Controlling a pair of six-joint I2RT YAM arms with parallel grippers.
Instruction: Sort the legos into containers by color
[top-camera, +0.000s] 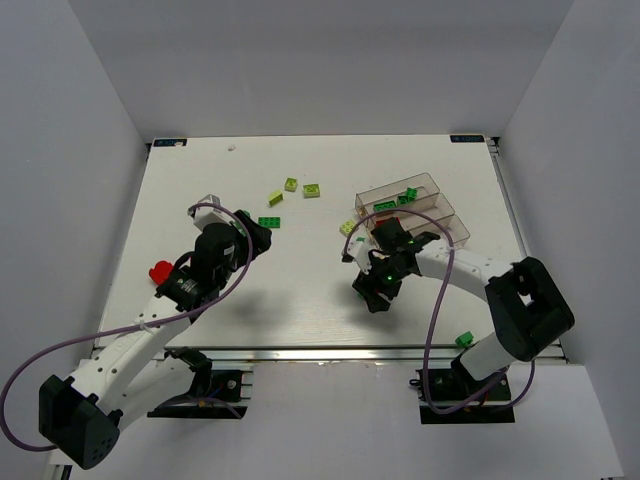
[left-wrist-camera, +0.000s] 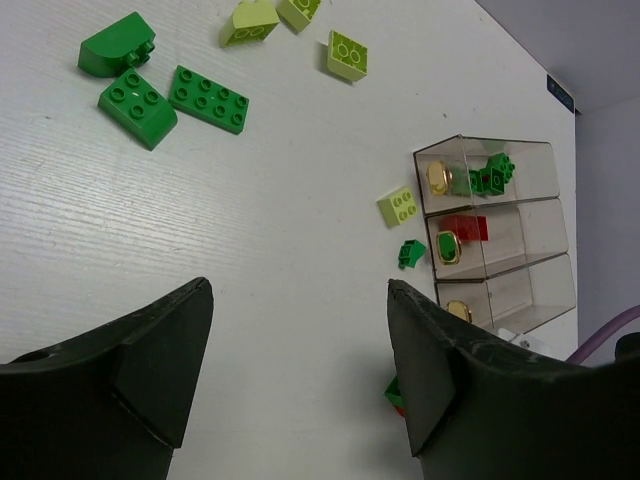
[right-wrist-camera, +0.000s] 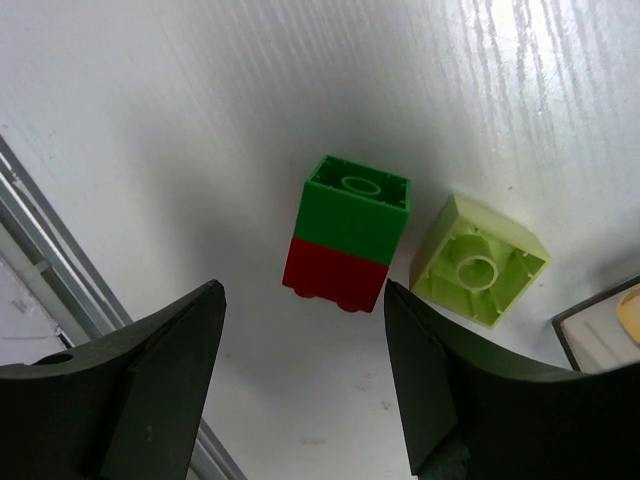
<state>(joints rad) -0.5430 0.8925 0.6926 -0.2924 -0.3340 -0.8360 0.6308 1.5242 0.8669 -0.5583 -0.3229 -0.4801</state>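
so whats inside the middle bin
A red brick lies in the middle bin, near a gold oval at its end. From above, the right arm's cable partly covers that bin.

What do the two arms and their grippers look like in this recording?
The left arm and right arm are white links with black joints, each trailing a purple cable. The left gripper and right gripper are black, with two broad, wedge-shaped fingers.

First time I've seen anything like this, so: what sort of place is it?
Probably a robotics lab test cell: a white table boxed in by blank walls, left arm and right arm bolted at its edge, lego bricks and clear bins as practice props.
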